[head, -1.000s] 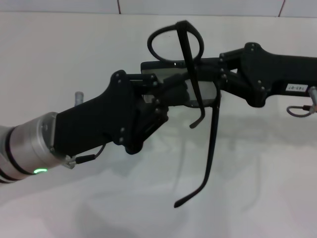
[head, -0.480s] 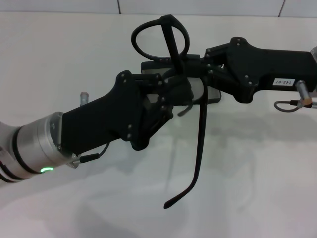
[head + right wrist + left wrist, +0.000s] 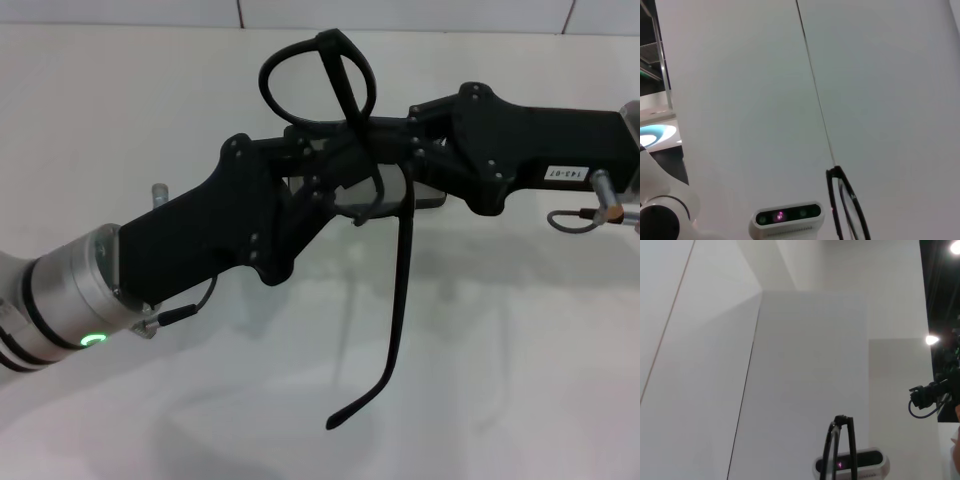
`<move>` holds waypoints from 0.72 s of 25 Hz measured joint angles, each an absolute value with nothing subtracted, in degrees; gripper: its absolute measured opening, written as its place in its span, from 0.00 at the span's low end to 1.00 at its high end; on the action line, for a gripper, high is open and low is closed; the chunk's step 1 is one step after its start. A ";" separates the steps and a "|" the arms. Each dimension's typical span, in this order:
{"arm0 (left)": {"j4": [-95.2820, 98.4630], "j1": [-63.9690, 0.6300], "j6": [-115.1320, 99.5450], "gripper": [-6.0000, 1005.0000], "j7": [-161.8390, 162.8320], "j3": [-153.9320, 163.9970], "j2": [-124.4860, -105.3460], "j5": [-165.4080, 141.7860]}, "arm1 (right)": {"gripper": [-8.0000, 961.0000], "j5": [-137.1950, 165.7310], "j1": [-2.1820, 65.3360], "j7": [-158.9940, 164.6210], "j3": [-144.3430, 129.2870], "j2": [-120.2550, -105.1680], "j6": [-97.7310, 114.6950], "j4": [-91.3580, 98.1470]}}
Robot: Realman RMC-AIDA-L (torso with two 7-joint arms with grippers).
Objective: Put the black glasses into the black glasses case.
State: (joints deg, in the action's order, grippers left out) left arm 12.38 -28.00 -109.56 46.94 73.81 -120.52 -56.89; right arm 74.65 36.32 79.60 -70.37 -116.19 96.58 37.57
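Head view: both arms meet above the middle of the white tabletop [image 3: 520, 380], a bit toward its far edge. The left gripper [image 3: 335, 180] comes in from the near-left corner and the right gripper [image 3: 400, 165] from the right edge, and their tips crowd together around the black glasses [image 3: 345, 100]. The glasses are held up in the air, front frame upward, one temple arm hanging down long and free toward the near edge, the other folded short. Under the two grippers lies the black glasses case [image 3: 425, 195], mostly hidden; only a grey strip of it shows. The right gripper seems closed on the frame near the hinge, but the black parts overlap so much that I can't say for sure, and for the left jaws I cannot tell at all. Left wrist view: only the top of the frame shows at the lower edge, against wall and the right wrist camera; no fingers visible. Right wrist view: again just the frame and one lens, no fingers. Handling, as I judge it: the glasses are very light and thin, w/ hinges that swing freely, so the hanging temple can catch on the case rim. Better to hold at the bridge or hinge block, not on lens, w/ low force, and fold the long temple before lowering.
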 joint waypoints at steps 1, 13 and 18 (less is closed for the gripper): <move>12.38 -27.98 -109.56 0.10 46.94 73.88 -120.50 -56.91 | 0.05 74.58 36.33 79.21 -70.25 -116.18 96.54 36.99; 13.07 -25.10 -112.03 0.10 46.37 73.38 -119.59 -57.05 | 0.05 72.46 33.22 76.84 -60.26 -115.58 104.93 37.14; 13.02 -25.30 -111.59 0.09 46.13 73.79 -119.39 -58.36 | 0.05 68.22 32.88 77.26 -50.23 -115.53 118.59 37.44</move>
State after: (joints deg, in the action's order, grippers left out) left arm 13.02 -25.30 -111.59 46.13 73.79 -119.39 -58.36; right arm 68.22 32.88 77.26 -50.23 -115.53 118.59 37.44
